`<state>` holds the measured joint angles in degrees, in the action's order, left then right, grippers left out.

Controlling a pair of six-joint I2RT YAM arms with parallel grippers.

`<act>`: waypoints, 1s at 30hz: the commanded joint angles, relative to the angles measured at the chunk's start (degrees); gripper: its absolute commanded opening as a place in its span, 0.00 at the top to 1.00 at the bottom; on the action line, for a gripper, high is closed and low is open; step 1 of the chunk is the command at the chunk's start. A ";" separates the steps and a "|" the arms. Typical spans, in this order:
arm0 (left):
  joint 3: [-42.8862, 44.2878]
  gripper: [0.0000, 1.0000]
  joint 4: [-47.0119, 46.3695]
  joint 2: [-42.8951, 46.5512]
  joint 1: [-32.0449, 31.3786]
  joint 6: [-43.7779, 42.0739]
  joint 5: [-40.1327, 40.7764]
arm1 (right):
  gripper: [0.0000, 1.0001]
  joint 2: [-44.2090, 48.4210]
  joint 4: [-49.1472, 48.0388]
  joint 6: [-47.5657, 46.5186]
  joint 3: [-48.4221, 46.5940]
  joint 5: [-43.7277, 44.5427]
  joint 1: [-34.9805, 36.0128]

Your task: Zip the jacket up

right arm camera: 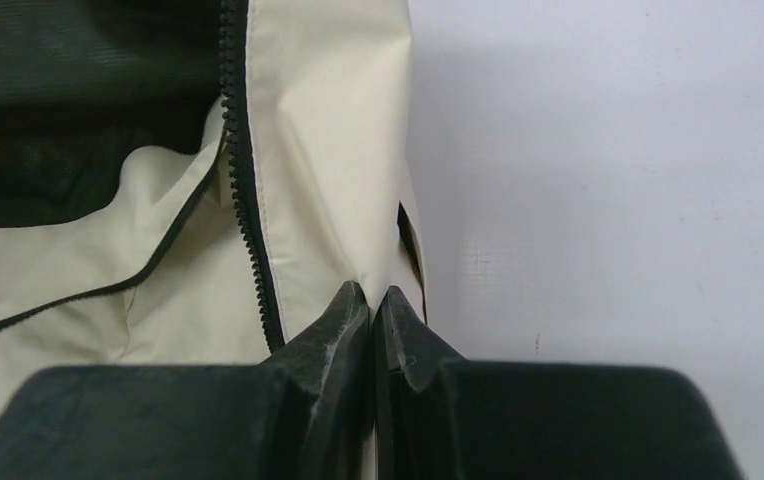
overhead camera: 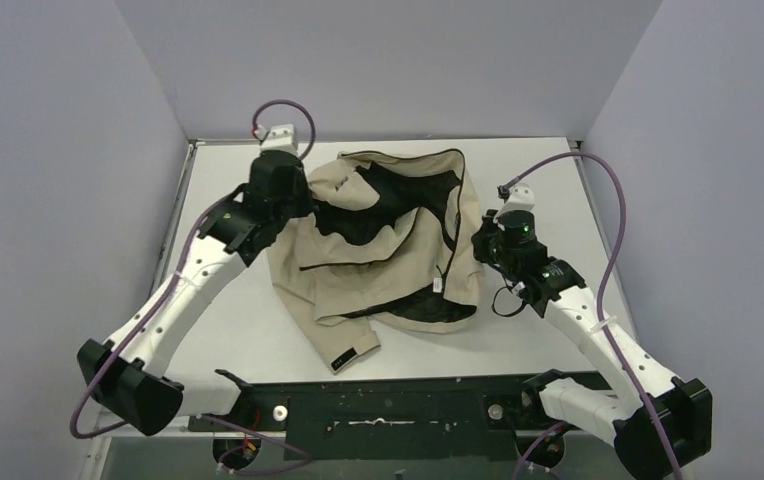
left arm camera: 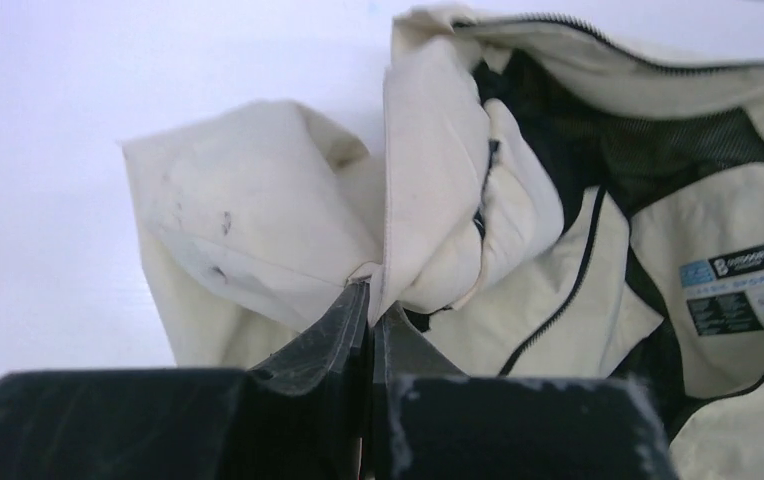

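Note:
The beige jacket (overhead camera: 378, 250) lies crumpled and open in the middle of the table, its black lining (overhead camera: 398, 200) facing up. My left gripper (overhead camera: 301, 197) sits at its left edge, shut on a fold of the beige fabric (left arm camera: 413, 200), with the fingers (left arm camera: 338, 330) pinched together in the left wrist view. My right gripper (overhead camera: 478, 240) is at the jacket's right edge, shut on the beige front panel (right arm camera: 328, 150) just beside the dark zipper teeth (right arm camera: 243, 190). Fabric runs down between both pairs of jaws. A sleeve with a small black tab (overhead camera: 343, 352) points toward the near edge.
White tabletop (overhead camera: 228, 320) shows around the jacket, with grey walls on three sides. The black base bar (overhead camera: 388, 405) runs along the near edge. A printed label (left arm camera: 738, 290) sits on the lining. Purple cables (overhead camera: 613, 210) loop off both arms.

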<state>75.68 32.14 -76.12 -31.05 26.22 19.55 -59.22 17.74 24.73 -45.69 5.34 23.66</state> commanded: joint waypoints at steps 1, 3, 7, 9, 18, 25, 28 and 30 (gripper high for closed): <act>7.54 1.00 3.00 6.72 4.38 -3.98 4.24 | 1.00 1.75 -3.30 -0.32 -3.84 4.27 -0.51; 9.86 1.00 3.71 7.81 6.92 -5.09 5.09 | 1.00 1.91 -3.34 -0.36 -4.06 4.27 -0.57; 16.71 1.00 5.68 7.39 11.05 -5.83 5.54 | 1.00 2.55 -2.54 -0.36 -4.49 3.26 -0.70; 20.47 1.00 5.95 6.73 11.67 -5.99 6.17 | 1.00 3.52 -2.32 -0.57 -4.36 1.48 -0.67; 36.70 1.00 9.60 -5.23 14.81 -7.04 6.95 | 1.00 8.56 1.95 -1.30 -1.67 -4.86 -0.31; 37.27 1.00 9.34 -19.87 23.46 -3.52 -8.69 | 1.00 12.69 1.86 1.04 4.95 -8.00 0.05; 39.67 1.00 9.31 -27.14 24.23 -3.11 -13.77 | 1.00 13.87 0.46 3.09 7.97 -9.07 0.17; 44.10 1.00 10.81 -32.74 24.33 -3.10 -16.13 | 1.00 14.44 -0.52 4.45 9.67 -9.32 0.38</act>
<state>111.96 43.59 -101.82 -7.11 22.13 12.32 -46.70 21.17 26.06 -38.17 -2.00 23.40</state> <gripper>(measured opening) 0.015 0.037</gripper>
